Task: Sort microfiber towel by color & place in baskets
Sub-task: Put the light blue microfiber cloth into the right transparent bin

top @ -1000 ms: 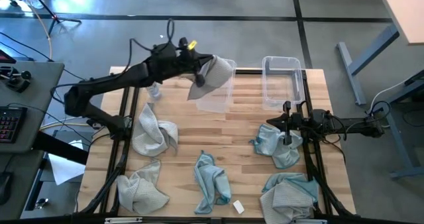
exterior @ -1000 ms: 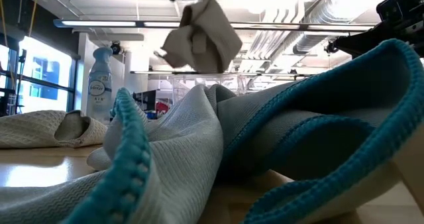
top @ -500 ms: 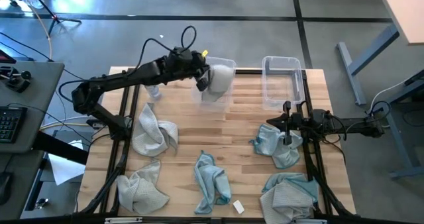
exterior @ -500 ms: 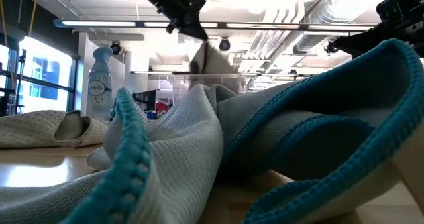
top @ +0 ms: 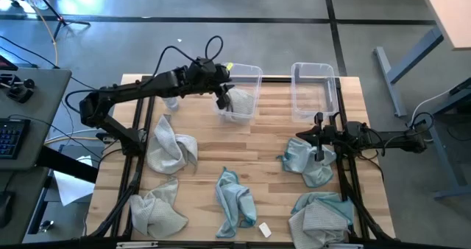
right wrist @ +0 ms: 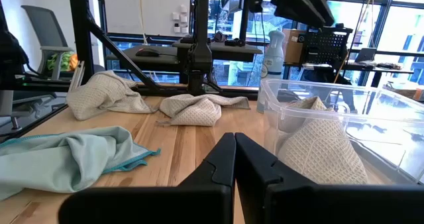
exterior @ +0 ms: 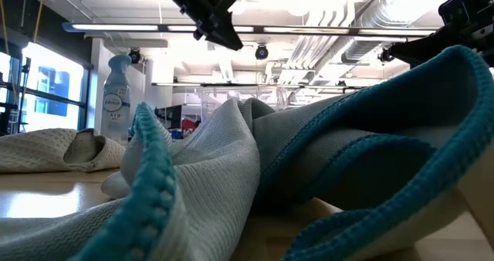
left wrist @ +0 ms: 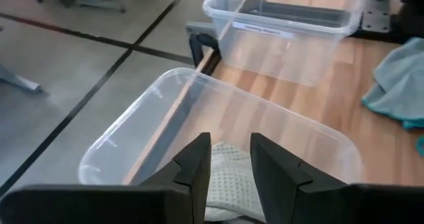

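Where a pale grey towel lies crumpled inside the left clear bin, the left gripper hangs just above it at the bin's near-left edge, its jaws apart with the cloth showing between them and nothing held. The left arm reaches across from the surface's left side, bent at the elbow, with the wrist tipped down toward the bin. The second clear bin stands beside the first toward the right and holds no cloth.

Other towels lie loose on the wooden surface: a grey one below the left arm, another grey one at the near-left corner, a blue-teal one near the front middle, a blue-teal one at the right, and one more at the near-right corner. A small white block sits near the front edge.

The right gripper rests over the right-hand blue-teal towel with its jaws together on nothing, its arm stretched in level from the right side.
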